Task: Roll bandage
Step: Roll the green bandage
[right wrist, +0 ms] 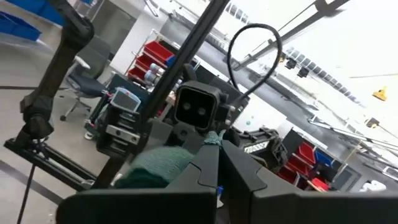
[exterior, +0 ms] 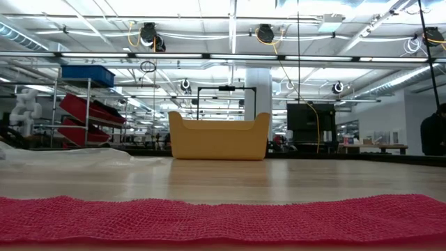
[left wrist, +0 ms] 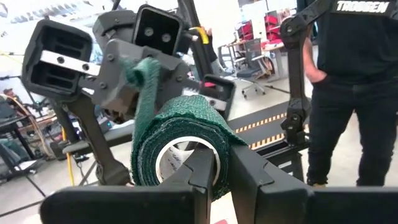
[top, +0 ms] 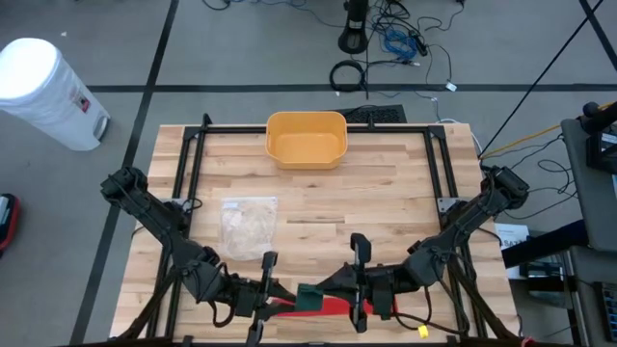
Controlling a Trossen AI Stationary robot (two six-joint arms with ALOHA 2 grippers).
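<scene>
A green bandage roll [left wrist: 180, 134] with a white core hangs over the table's near edge, between my two grippers. My left gripper [left wrist: 221, 158] is shut on the roll. My right gripper [right wrist: 219, 149] faces it, shut on the roll's loose green tail [left wrist: 144, 78]. In the high view the roll [top: 310, 294] sits between the left gripper [top: 281, 292] and the right gripper [top: 330, 287]. A red bandage [exterior: 223, 217] lies flat on the table beneath them, along the near edge. My left gripper has the roll's wall [left wrist: 222, 142] between its two fingers; one finger [left wrist: 202, 168] stands at the hollow white core, the other outside. The fingers come about level from the table's left. The roll is lifted clear of the table. My right gripper pinches the tail's free end [right wrist: 213, 138] between its fingertips, coming about level from the table's right. A short green strip runs from the fingers to the roll [right wrist: 158, 165], fairly straight and clear of the table.
A yellow bin [top: 306, 138] stands at the table's far edge, middle. A clear plastic bag [top: 249, 224] lies left of centre. A person in black [left wrist: 351, 87] stands beyond the table's side. A black frame [top: 193, 154] runs around the far half.
</scene>
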